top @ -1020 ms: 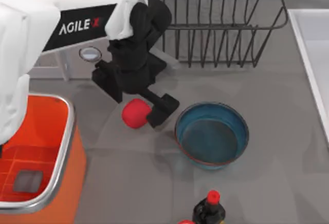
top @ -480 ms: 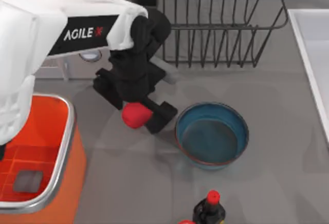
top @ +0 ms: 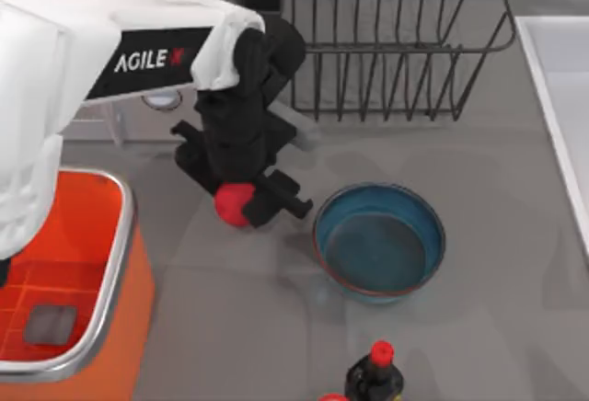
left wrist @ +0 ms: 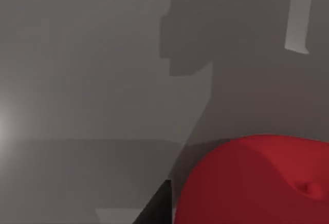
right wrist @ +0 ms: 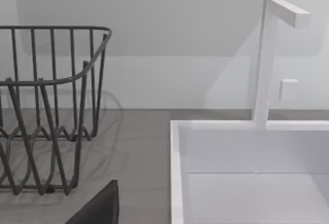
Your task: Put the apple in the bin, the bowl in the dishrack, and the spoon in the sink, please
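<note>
Left claw (top: 241, 200) now closed tighter around apple (top: 231, 204), beside bowl (top: 379, 243)

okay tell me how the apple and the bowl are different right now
The apple is a solid bright-red ball, while the bowl is a hollow teal-blue dish with a thin reddish-brown rim. The apple is much smaller than the bowl. The apple sits between the fingers of the left gripper, while the bowl stands free on the table, open side up, with nothing touching it. Both are round, and neither has reached its target place yet.
</note>
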Tool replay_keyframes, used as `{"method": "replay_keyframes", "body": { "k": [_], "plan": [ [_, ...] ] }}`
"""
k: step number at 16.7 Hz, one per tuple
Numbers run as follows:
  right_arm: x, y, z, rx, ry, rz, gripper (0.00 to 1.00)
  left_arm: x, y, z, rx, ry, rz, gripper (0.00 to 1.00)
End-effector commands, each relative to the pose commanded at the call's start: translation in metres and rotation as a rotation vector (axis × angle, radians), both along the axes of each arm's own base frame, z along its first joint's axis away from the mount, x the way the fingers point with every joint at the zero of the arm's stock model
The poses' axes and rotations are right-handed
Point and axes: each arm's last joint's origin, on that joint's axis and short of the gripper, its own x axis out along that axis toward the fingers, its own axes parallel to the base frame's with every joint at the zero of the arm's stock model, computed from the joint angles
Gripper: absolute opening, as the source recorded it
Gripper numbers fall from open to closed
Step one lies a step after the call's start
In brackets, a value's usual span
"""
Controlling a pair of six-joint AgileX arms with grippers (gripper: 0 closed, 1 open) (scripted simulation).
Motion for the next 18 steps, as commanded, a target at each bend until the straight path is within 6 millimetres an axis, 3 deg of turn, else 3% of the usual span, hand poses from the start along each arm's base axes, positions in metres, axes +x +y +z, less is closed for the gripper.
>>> {"method": "replay_keyframes", "body": {
  "k": [3,4,11,15,18],
  "plan": [
    [0.0,0.0,0.0,0.0,0.0,0.0,1.0,0.0,0.0,0.0,0.0,0.0,0.0,0.02],
    [0.0,0.0,0.0,0.0,0.0,0.0,1.0,0.0,0.0,0.0,0.0,0.0,0.0,0.0],
    [0.0,0.0,0.0,0.0,0.0,0.0,1.0,0.0,0.0,0.0,0.0,0.0,0.0,0.0],
    [0.0,0.0,0.0,0.0,0.0,0.0,1.0,0.003,-0.002,0.019,0.001,-0.024,-0.012,0.0],
    [0.0,0.0,0.0,0.0,0.0,0.0,1.0,0.005,-0.002,0.052,0.008,-0.013,-0.009,0.0]
  ]
}}
